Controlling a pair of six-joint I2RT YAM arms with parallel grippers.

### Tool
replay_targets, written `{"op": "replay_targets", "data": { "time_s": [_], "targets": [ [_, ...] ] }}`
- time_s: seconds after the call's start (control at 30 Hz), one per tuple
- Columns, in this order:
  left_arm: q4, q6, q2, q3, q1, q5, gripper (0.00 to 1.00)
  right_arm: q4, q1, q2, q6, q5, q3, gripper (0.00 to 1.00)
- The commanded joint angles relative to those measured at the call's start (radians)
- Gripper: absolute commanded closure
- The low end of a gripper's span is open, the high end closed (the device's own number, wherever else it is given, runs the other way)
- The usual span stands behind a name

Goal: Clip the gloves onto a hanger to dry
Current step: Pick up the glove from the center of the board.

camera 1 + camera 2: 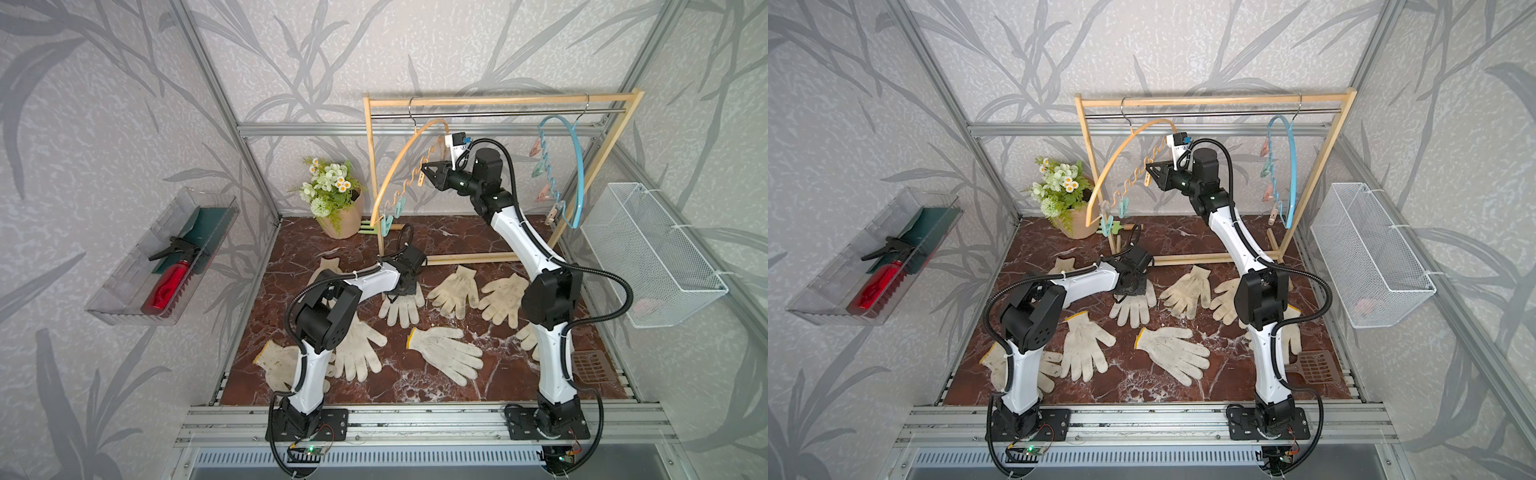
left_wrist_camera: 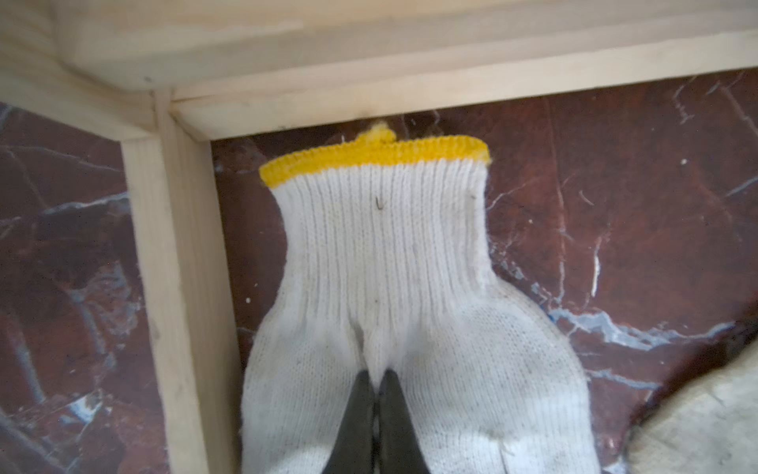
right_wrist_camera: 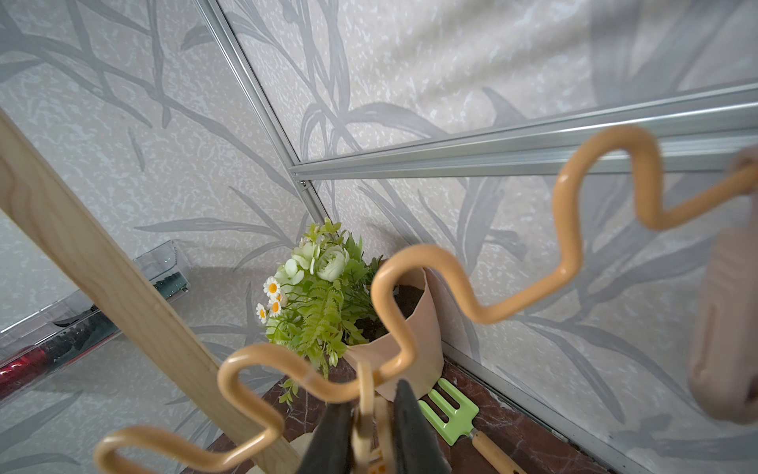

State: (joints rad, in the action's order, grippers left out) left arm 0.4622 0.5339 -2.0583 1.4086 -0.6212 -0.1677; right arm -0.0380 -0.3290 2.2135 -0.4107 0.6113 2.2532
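Several off-white gloves lie spread on the red marble floor, among them one (image 1: 446, 353) in the middle and one (image 1: 455, 291) farther back. My left gripper (image 2: 376, 375) is shut on the fabric of a yellow-cuffed glove (image 2: 381, 254) lying next to the wooden rack's base (image 2: 176, 262). In both top views the wrist hides those fingers above that glove (image 1: 401, 311). My right gripper (image 3: 371, 396) is raised and shut on a beige clip (image 3: 365, 406) hanging from the wavy bar of the orange hanger (image 3: 463, 295). The same hanger (image 1: 399, 166) hangs on the rack's rail.
A blue hanger (image 1: 575, 166) with pastel clips hangs at the right end of the wooden rack (image 1: 498, 101). A flower pot (image 1: 336, 199) stands at the back left with a green garden fork (image 3: 449, 412) beside it. A white wire basket (image 1: 652, 253), a clear tray (image 1: 124, 291) and a brown scoop (image 1: 590, 365) line the sides.
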Motion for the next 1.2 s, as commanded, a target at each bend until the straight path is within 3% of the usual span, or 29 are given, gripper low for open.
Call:
{"op": "replay_targets", "data": {
  "time_s": [0.0,0.37,0.53,0.93,1.17],
  "targets": [
    [-0.03,0.005,0.027,-0.072,-0.031,0.003,1.0,-0.004,0.007,-0.043,-0.017,0.001,-0.018,0.81],
    [-0.418,-0.144,0.268,-0.201,-0.134,-0.106,1.0,0.002,0.007,-0.071,-0.016,-0.003,-0.028,0.81],
    [-0.678,-0.241,0.349,-0.291,-0.143,-0.161,1.0,-0.011,0.007,-0.086,-0.02,-0.004,-0.043,0.81],
    [-0.913,-0.462,0.393,-0.272,-0.094,-0.142,1.0,-0.024,0.007,-0.104,-0.031,0.009,-0.05,0.81],
    [-0.933,-0.495,0.37,-0.213,-0.044,-0.119,1.0,-0.046,0.007,-0.12,-0.042,0.018,-0.08,0.81]
  ]
}}
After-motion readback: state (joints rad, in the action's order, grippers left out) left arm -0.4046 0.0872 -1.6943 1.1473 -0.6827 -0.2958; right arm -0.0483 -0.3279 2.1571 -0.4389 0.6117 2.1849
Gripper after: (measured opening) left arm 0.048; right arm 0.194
